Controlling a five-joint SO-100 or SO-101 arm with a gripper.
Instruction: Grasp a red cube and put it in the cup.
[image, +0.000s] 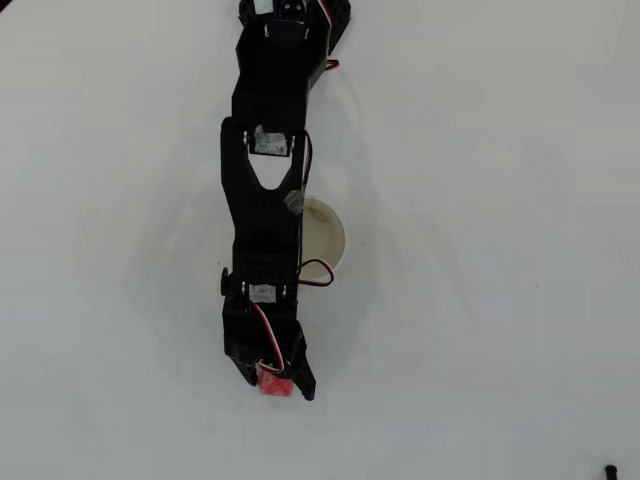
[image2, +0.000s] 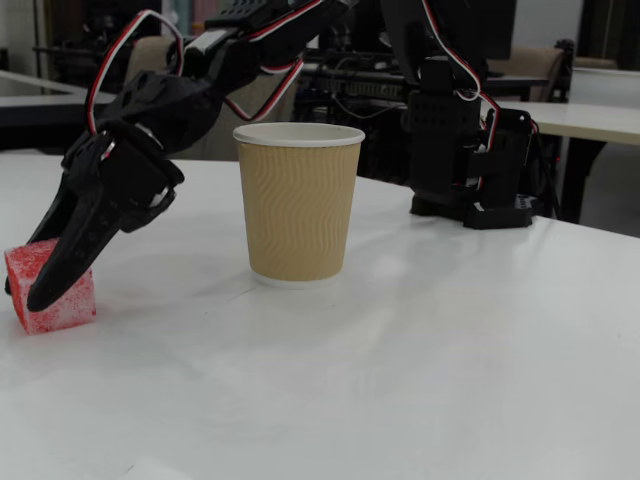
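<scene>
My gripper (image2: 45, 290) jaws straddle the cube (image2: 52, 287) on the surface (image2: 420, 340), left of the cup (image2: 298, 202) in the fixed view; can't tell if clamped.

White table (image2: 450, 380); dim desks (image2: 590, 115) behind; small black object (image: 609, 469) at table edge.

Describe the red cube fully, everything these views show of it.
The red cube is small and bright red with a whitish speckled, rough-looking surface. It rests on the white table, slightly turned, left of the cup in the fixed view and apart from it. The gripper is down over it, one black finger crossing its front face. In the overhead view only part of it shows between the fingers. Whether it is firmly clamped is unclear.
</scene>
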